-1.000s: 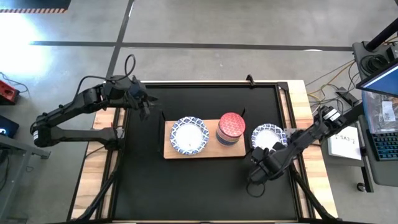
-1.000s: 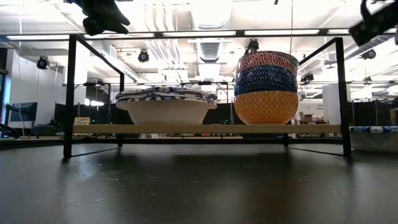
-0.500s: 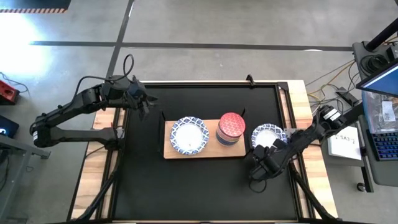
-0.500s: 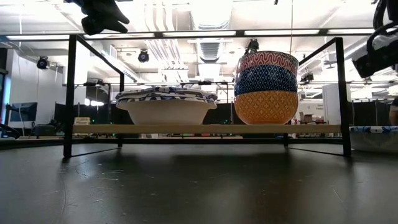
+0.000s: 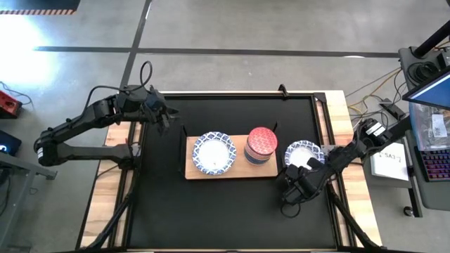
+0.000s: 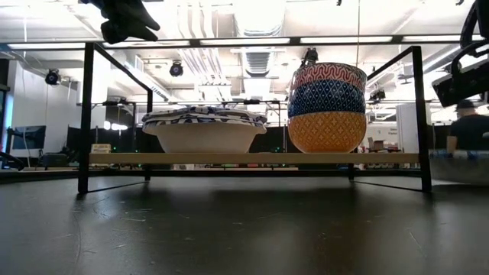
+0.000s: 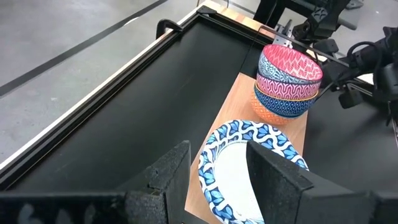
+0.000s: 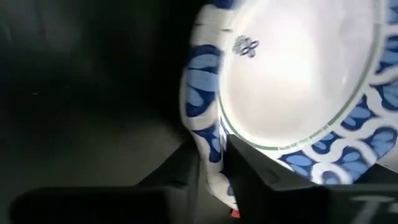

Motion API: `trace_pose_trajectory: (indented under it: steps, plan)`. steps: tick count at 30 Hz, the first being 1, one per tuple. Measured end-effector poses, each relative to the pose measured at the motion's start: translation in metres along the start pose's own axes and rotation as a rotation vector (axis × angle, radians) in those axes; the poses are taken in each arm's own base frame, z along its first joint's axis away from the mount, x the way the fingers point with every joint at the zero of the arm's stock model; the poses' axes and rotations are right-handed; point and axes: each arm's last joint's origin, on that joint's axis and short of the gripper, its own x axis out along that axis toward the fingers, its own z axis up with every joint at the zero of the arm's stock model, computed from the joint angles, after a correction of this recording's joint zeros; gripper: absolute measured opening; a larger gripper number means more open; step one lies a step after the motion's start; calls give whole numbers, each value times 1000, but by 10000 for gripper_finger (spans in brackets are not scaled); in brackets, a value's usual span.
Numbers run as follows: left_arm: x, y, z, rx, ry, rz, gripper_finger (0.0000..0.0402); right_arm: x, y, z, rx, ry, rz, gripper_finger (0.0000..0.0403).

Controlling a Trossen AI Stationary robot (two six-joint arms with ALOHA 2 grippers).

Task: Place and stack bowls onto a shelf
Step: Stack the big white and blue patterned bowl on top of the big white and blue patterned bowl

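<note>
The wooden shelf [image 5: 232,169] stands mid-table. On it rest a stack of wide blue-and-white bowls [image 5: 214,153] and a stack of small bowls, red on blue on orange [image 5: 261,145]. It also shows in the low view [image 6: 252,158]. One more wide blue-and-white bowl [image 5: 305,152] stands on the black table just right of the shelf. My right gripper [image 5: 295,177] is at this bowl's near-left rim, shut on it. My left gripper [image 5: 163,117] hangs open and empty above the table's far left, clear of the shelf. My right gripper has the wide bowl's rim [image 8: 210,155] pinched between its two fingers, one finger [image 8: 255,171] inside the bowl and one [image 8: 177,171] outside. The fingers come slanting down from the table's near side. The bowl stands on the table on its base.
The shelf's black metal frame [image 6: 416,114] rises above the board on both ends. Wooden table borders [image 5: 355,190] and cables lie to the right. A person [image 6: 466,130] shows in the room beyond the table.
My right gripper has come down toward the wide bowl at the table's right. The bowl stays where it was on the table.
</note>
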Motion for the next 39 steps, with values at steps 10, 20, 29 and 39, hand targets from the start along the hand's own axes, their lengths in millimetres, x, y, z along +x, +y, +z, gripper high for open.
trace_pose_trajectory:
  steps: [10,20,29,39]
  plan:
    - [1,0,0,0,-2,3,139,-17,0,3,-20,-54,-29,10]
    - [3,0,1,-7,6,4,139,-53,-20,11,111,-319,-272,9]
    - [4,0,2,37,-6,2,139,-88,-23,27,120,-533,-204,9]
    - [4,-1,5,60,-34,-4,139,-116,-34,52,57,-562,-188,9]
